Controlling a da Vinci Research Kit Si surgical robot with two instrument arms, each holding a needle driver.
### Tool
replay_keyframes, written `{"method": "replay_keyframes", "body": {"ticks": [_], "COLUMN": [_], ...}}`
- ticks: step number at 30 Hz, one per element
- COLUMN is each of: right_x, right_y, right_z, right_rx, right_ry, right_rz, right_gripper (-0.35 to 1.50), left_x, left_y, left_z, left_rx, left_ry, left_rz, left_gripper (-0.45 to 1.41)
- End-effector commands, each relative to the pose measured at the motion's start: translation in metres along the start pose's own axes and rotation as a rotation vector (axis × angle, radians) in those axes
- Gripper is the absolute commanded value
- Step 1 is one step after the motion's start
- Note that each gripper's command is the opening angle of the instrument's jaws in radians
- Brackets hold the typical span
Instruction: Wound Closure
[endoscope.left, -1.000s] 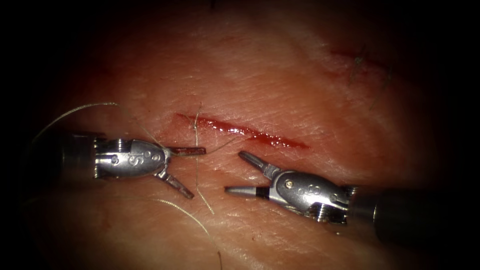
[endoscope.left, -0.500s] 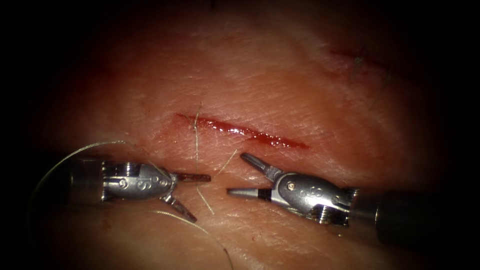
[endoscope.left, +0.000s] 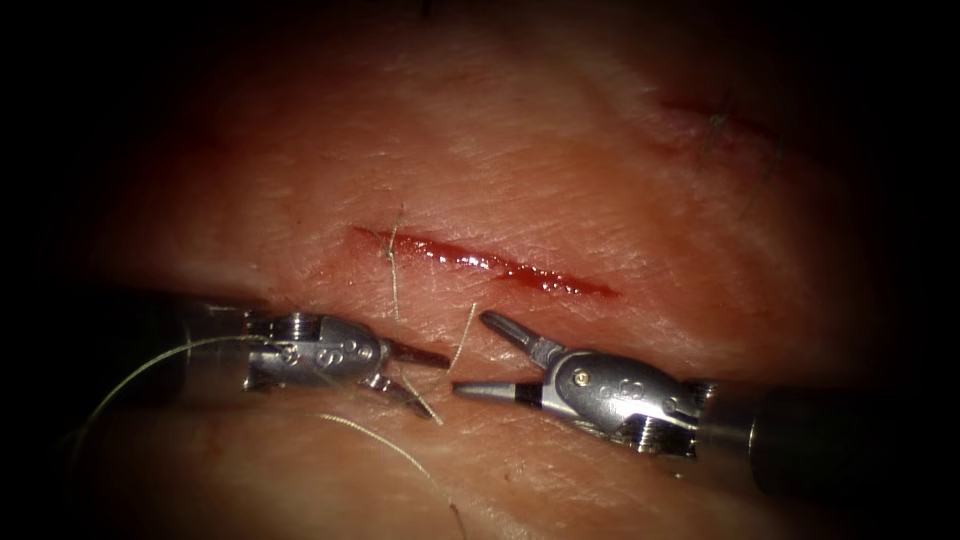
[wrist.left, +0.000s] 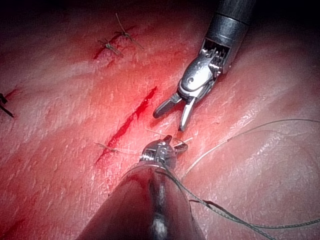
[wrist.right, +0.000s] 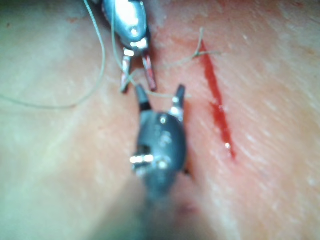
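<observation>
The cut (endoscope.left: 480, 262) runs slantwise across the tissue (endoscope.left: 560, 170), wet with red fluid. One stitch (endoscope.left: 392, 245) crosses its left end, and its thread ends trail down toward the tools. My left tool (endoscope.left: 438, 388) lies below the cut's left end, jaws open and holding nothing; a short thread end (endoscope.left: 420, 398) lies between them. My right tool (endoscope.left: 470, 352) faces it from the right, jaws spread wide, empty, just below the cut. A second thread tail (endoscope.left: 465, 335) stands between the two tools. The left wrist view shows both tools (wrist.left: 167, 145) (wrist.left: 170, 120) tip to tip beside the cut (wrist.left: 130, 122).
A long loop of thread (endoscope.left: 140, 375) curves round the left tool's shaft and trails toward the near edge (endoscope.left: 390, 450). Older tied stitches (endoscope.left: 715, 120) sit on a second cut at the far right, also seen as knots (wrist.left: 117, 42).
The left tool has moved down and to the right, up to the right tool's tips, and its jaws have narrowed. The long thread loop dropped with it. The right tool barely moved.
</observation>
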Motion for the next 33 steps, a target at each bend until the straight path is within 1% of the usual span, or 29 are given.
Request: {"method": "replay_keyframes", "body": {"ticks": [1, 3, 6, 7, 8, 10, 12, 14, 17, 22, 26, 29, 31, 33], "right_x": [-0.0005, -0.0005, -0.0006, -0.0006, -0.0006, -0.0005, -0.0005, -0.0005, -0.0005, -0.0005, -0.0004, -0.0004, -0.0003, -0.0002], "right_y": [-0.0004, -0.0003, -0.0003, -0.0003, -0.0003, -0.0004, -0.0004, -0.0005, -0.0004, -0.0005, -0.0005, -0.0004, -0.0003, -0.0001], "right_z": [0.0005, 0.0004, 0.0003, 0.0003, 0.0003, 0.0004, 0.0004, 0.0004, 0.0004, 0.0004, 0.0004, 0.0004, 0.0005, 0.0005], "right_rx": [0.003, 0.004, 0.004, 0.004, 0.004, 0.004, 0.004, 0.004, 0.004, 0.004, 0.004, 0.003, 0.002, 0.001], "right_ry": [0.000, 0.000, 0.000, 0.000, 0.000, 0.000, 0.000, 0.000, 0.000, 0.000, 0.000, 0.000, -0.001, -0.001], "right_rz": [0.001, 0.001, 0.001, 0.001, 0.001, 0.001, 0.001, 0.001, 0.001, 0.007, 0.007, 0.008, 0.009, 0.011], "right_gripper": [1.26, 1.26, 1.25, 1.25, 1.25, 1.25, 1.25, 1.25, 1.25, 1.25, 1.25, 1.25, 1.25, 1.23], "left_x": [-0.0001, 0.0001, 0.0001, -0.0001, -0.0003, -0.0009, -0.0016, -0.0022, -0.0022, -0.0018, -0.0016, -0.0015, -0.0012, -0.0009], "left_y": [0.0000, -0.0001, -0.0001, 0.0000, 0.0000, 0.0002, 0.0004, 0.0005, 0.0005, 0.0005, 0.0006, 0.0003, -0.0001, -0.0007], "left_z": [0.0007, 0.0002, -0.0009, -0.0012, -0.0015, -0.0019, -0.0020, -0.0020, -0.0018, -0.0015, -0.0014, -0.0020, -0.0030, -0.0046], "left_rx": [-0.004, -0.009, 0.017, 0.029, 0.040, 0.052, 0.047, 0.044, 0.048, 0.052, 0.053, 0.048, 0.047, 0.066], "left_ry": [0.003, 0.006, -0.002, -0.006, -0.015, -0.054, -0.120, -0.148, -0.149, -0.150, -0.151, -0.148, -0.143, -0.138], "left_rz": [-0.007, -0.008, -0.009, -0.009, -0.008, 0.001, 0.003, 0.003, 0.001, -0.004, -0.006, -0.008, -0.011, -0.016], "left_gripper": [0.29, 0.29, 0.41, 0.47, 0.47, 0.42, 0.32, 0.17, 0.02, 0.00, -0.08, -0.18, -0.23, -0.28]}}
